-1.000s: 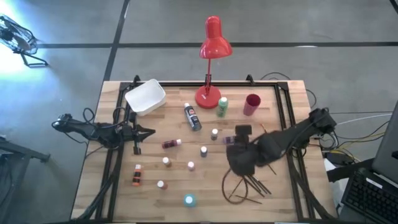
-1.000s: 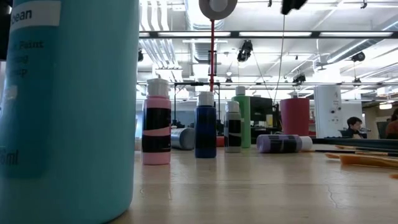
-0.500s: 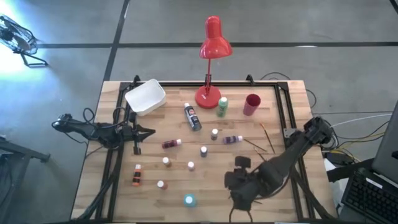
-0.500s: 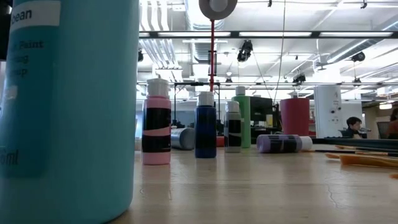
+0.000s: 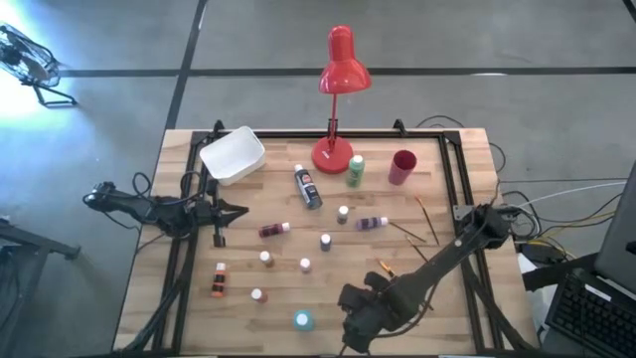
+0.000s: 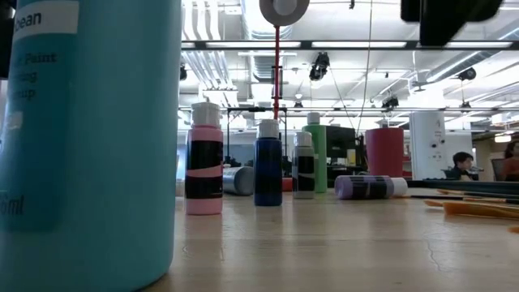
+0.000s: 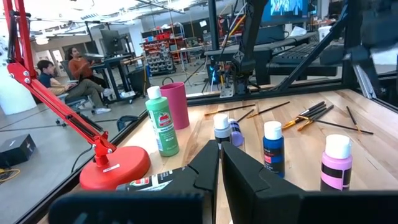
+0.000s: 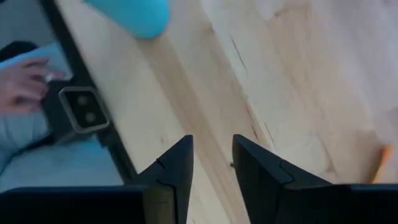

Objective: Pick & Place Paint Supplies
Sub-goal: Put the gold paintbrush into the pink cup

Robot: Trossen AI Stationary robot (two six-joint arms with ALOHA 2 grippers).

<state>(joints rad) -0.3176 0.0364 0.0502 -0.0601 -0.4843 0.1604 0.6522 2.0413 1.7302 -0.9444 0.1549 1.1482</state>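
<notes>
A: Starting at the right gripper point(image 5: 350, 330): how wide, and holding what?

B: Parted by a narrow gap, with nothing pinched and nothing touched. Only bare wood between the fingers point(image 8: 180, 168) in the right wrist view.

A: Moved in the last second?

B: Yes. Swung off the right-middle of the table point(image 5: 159, 288), where it hung over a loose bundle of paintbrushes, and down to the near edge. Left that spot empty – no brush carried off.

A: And next to what now?

B: Just beside the teal bottle point(image 5: 302, 320), apart from it. In the right wrist view, seen just ahead of the fingers and off to one side, not between them.

A: Meaning for the task?

B: Probably a change of target, from brushes to that bottle. Grasp not yet begun. Likely to need wider jaws and a sideways shift first, the bottle looking broader than the present gap.

A: Farther out?

B: Most of the bundle hidden under the right arm, with two loose paintbrushes point(image 5: 422, 214) showing near the right rail. Small bottles standing across the middle, a purple bottle point(image 5: 372, 223) lying on its side, a green bottle point(image 5: 355, 169) by the lamp base. All still to be moved, by the look of it.

A: And the left gripper point(image 5: 227, 211)?

B: Waiting at the left rail, fingers pressed almost together, holding nothing.
</notes>
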